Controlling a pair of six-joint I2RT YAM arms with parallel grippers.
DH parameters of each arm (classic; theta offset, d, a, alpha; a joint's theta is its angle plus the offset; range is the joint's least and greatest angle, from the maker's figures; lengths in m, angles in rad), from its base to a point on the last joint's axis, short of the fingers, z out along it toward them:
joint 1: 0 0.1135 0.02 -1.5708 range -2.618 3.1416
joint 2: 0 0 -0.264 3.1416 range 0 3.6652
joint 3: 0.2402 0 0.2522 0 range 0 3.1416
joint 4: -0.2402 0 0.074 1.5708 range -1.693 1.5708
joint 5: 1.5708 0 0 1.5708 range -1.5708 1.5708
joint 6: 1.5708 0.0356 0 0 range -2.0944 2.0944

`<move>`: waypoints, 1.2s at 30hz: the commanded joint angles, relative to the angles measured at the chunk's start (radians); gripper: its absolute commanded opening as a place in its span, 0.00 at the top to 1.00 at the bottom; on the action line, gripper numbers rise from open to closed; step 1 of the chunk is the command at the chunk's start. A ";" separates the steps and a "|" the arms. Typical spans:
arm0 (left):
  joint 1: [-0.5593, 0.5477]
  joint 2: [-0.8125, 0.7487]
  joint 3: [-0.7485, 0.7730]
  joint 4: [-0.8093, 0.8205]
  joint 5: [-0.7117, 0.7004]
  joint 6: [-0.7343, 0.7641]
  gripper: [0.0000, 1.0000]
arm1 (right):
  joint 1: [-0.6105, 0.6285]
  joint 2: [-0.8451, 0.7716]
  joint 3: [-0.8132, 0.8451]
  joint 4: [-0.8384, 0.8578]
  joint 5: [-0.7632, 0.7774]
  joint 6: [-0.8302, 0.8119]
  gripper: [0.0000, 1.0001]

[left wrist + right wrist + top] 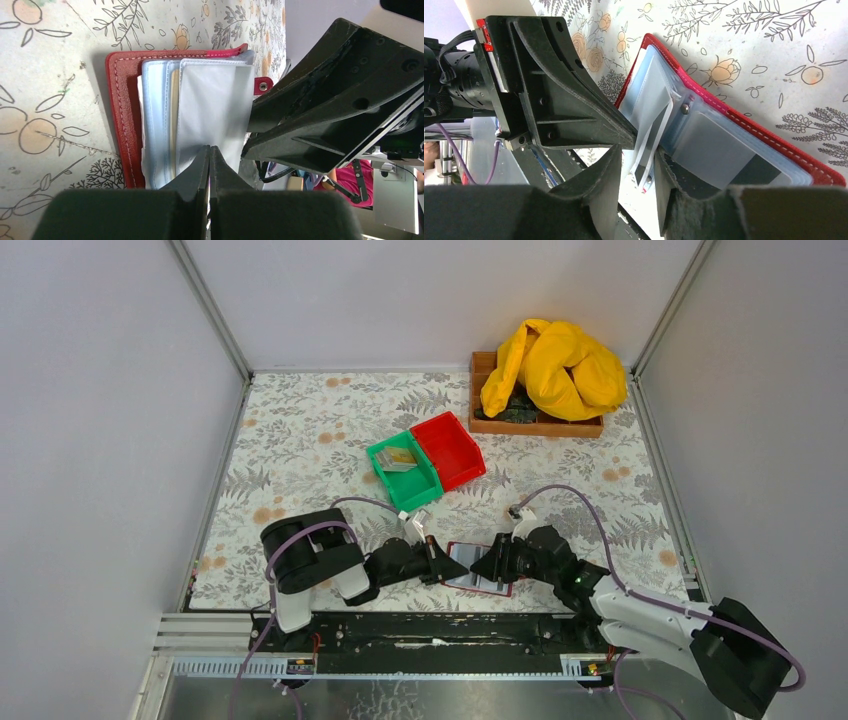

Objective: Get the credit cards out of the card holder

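My left tool (210, 152) is fully closed, tips against a sleeve of the card holder (120, 100), which lies open between both tools. My right tool (636, 167) is slightly open around loose sleeves. Risk: pulling drags the holder along, with the credit cards (174, 115) left inside.

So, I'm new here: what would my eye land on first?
The bright yellow cloth heaped in the wooden tray at the far right corner. Then the green bin and red bin side by side mid-table, and near the front edge, the left gripper and right gripper meeting over the open card holder.
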 commanded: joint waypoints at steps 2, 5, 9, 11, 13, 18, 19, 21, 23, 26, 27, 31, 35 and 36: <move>0.008 0.023 0.001 -0.195 -0.060 0.052 1.00 | 0.019 -0.006 0.098 0.153 -0.113 0.003 0.63; 0.015 0.024 0.008 -0.200 -0.056 0.056 1.00 | 0.019 -0.024 0.094 0.134 -0.113 -0.005 0.66; 0.026 0.028 0.023 -0.205 -0.046 0.059 1.00 | 0.019 -0.064 0.082 0.111 -0.115 0.000 0.71; 0.029 0.028 0.032 -0.210 -0.042 0.061 1.00 | 0.017 -0.081 0.079 0.107 -0.126 0.013 0.68; 0.032 0.029 0.037 -0.217 -0.040 0.063 1.00 | 0.018 -0.091 0.081 0.110 -0.146 0.020 0.63; 0.033 0.019 0.047 -0.237 -0.039 0.069 1.00 | 0.014 -0.088 0.083 0.119 -0.177 0.024 0.63; 0.035 0.018 0.047 -0.240 -0.039 0.070 1.00 | 0.013 -0.085 0.082 0.130 -0.188 0.027 0.63; 0.034 0.018 0.049 -0.244 -0.039 0.071 1.00 | 0.012 -0.081 0.073 0.162 -0.211 0.043 0.64; 0.033 0.016 0.051 -0.245 -0.039 0.071 1.00 | 0.008 -0.078 0.063 0.201 -0.233 0.062 0.66; 0.034 0.015 0.056 -0.253 -0.036 0.073 1.00 | 0.005 -0.071 0.059 0.248 -0.253 0.084 0.67; 0.034 0.016 0.057 -0.253 -0.035 0.074 1.00 | 0.002 -0.067 0.059 0.259 -0.257 0.088 0.67; 0.034 -0.001 0.046 -0.229 -0.032 0.069 1.00 | -0.004 -0.050 0.069 0.259 -0.247 0.078 0.68; 0.035 -0.088 0.054 -0.296 -0.042 0.092 1.00 | -0.017 -0.016 0.075 0.237 -0.222 0.058 0.73; 0.034 -0.113 0.057 -0.318 -0.047 0.101 1.00 | -0.019 -0.007 0.074 0.243 -0.221 0.058 0.73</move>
